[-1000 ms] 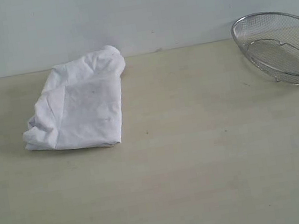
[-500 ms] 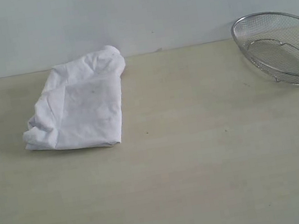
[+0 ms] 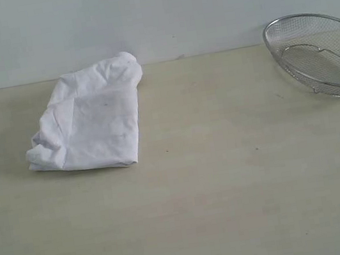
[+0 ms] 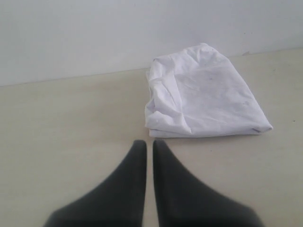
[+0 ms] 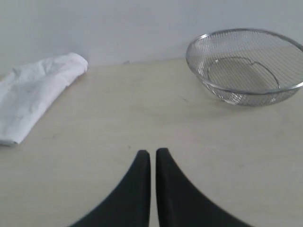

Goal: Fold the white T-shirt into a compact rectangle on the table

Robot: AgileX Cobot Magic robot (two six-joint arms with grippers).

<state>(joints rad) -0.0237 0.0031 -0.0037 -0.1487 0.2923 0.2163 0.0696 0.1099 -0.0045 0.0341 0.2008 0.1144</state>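
shirt (image 3: pixel 87 118) lies in a rough folded rectangle on the surface (image 3: pixel 231 189), 10 o'clock in the exterior view. basket (image 3: pixel 320 55) sits at 2 o'clock, well apart. left tool (image 4: pixel 149 144) and right tool (image 5: pixel 153 152) are both clenched, empty and clear of the cloth. Fold looks done, so nothing needs holding.

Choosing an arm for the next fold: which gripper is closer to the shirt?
The left gripper: the white T-shirt lies just beyond its tips; the right gripper has only table ahead.

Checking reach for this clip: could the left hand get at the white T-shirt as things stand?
Probably yes: the left hand, shut, sits close to the white T-shirt, with only bare table between them.
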